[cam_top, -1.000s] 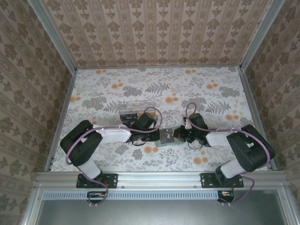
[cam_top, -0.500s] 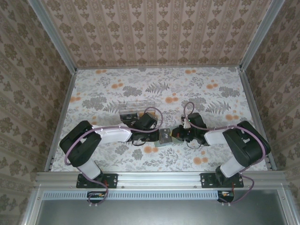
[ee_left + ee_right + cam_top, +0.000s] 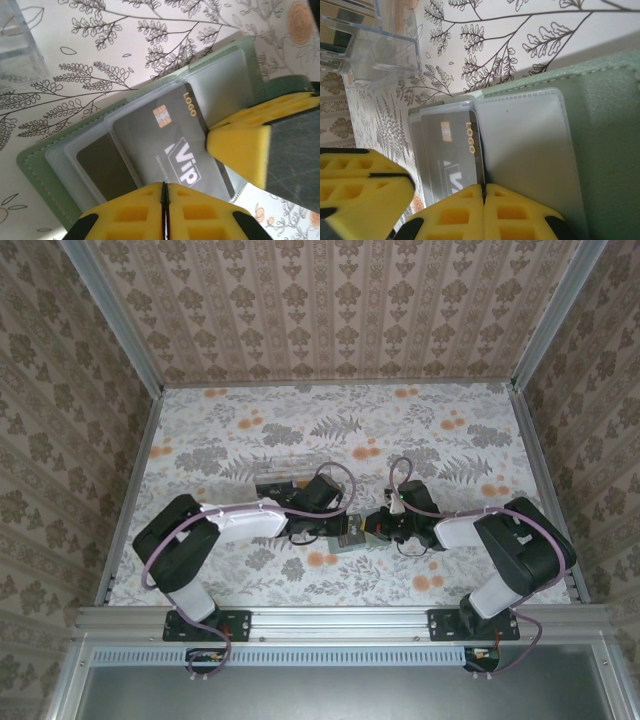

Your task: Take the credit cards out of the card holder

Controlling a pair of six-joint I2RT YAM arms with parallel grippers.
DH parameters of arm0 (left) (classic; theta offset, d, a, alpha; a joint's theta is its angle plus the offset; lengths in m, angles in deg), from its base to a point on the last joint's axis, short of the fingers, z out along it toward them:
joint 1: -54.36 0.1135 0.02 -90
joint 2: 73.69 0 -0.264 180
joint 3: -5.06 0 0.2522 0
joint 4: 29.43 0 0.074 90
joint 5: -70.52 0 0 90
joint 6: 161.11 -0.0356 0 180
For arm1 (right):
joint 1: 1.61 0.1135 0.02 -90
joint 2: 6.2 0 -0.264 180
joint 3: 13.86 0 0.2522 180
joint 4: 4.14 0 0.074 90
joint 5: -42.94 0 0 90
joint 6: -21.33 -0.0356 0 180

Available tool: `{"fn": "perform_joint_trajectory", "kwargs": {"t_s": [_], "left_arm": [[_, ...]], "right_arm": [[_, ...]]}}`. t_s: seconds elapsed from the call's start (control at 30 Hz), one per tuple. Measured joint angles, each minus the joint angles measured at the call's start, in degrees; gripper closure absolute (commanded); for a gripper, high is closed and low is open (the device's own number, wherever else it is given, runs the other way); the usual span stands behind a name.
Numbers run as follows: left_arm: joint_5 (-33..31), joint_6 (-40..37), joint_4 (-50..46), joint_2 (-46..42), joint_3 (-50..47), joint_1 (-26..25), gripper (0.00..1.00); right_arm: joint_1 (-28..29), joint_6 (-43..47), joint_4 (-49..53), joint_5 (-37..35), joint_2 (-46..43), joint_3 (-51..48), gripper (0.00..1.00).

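The grey-green card holder (image 3: 352, 533) lies open on the table between the two arms. Its clear sleeves show in the left wrist view, where the card holder (image 3: 31, 161) carries a dark credit card (image 3: 170, 145) marked VIP and LOGO. My left gripper (image 3: 165, 187) is slightly open, its tips resting on the card's near edge. My right gripper (image 3: 483, 188) is shut, its tips at the seam between the credit card (image 3: 451, 150) and an empty sleeve of the card holder (image 3: 610, 100). From above, the left gripper (image 3: 337, 530) and right gripper (image 3: 373, 528) meet over the holder.
A clear plastic box (image 3: 290, 480) stands just behind the left wrist, and the same box (image 3: 370, 40) sits close beyond the holder. The right gripper's finger (image 3: 240, 150) crowds the card's right side. Open floral tabletop (image 3: 330, 420) stretches behind.
The right gripper has slid left, closer onto the holder. The left wrist has shifted slightly right and back. The holder has stayed in place.
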Motion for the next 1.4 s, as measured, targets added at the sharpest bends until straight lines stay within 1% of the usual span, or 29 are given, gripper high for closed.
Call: {"fn": "perform_joint_trajectory", "kwargs": {"t_s": [0.1, 0.33, 0.77, 0.83, 0.97, 1.0, 1.03, 1.27, 1.4], "left_arm": [[0.02, 0.00, -0.11, 1.53, 0.07, 0.00, 0.92], [-0.39, 0.20, -0.39, 1.51, 0.17, 0.04, 0.97], [-0.98, 0.28, -0.46, 1.51, 0.17, -0.07, 1.00], [-1.11, 0.28, -0.46, 1.51, 0.15, -0.07, 1.00], [-1.16, 0.28, -0.46, 1.51, 0.15, -0.09, 1.00], [-1.16, 0.28, -0.46, 1.51, 0.15, -0.09, 1.00], [-1.16, 0.28, -0.46, 1.51, 0.15, -0.09, 1.00], [-1.46, 0.28, -0.46, 1.51, 0.15, -0.28, 1.00], [-1.49, 0.28, -0.46, 1.51, 0.15, -0.28, 1.00]], "right_arm": [[0.00, 0.00, 0.17, -0.15, 0.00, 0.02, 1.00], [-0.02, 0.94, 1.49, -0.46, -0.09, 0.52, 1.00], [-1.42, 2.86, 2.86, 0.31, -0.13, 0.96, 1.00], [-1.90, 3.06, 2.93, 0.76, -0.13, 0.94, 0.95], [-2.27, 3.23, 2.99, 1.36, -0.11, 0.94, 0.94], [-2.34, 3.23, 2.99, 1.44, -0.11, 0.94, 0.98], [-2.36, 3.23, 2.95, 1.57, -0.04, 0.94, 1.00], [-2.49, 3.26, 2.86, 1.92, -0.15, 0.76, 1.00], [-3.10, 4.33, 5.77, 0.48, -2.84, 0.07, 1.00]]}}
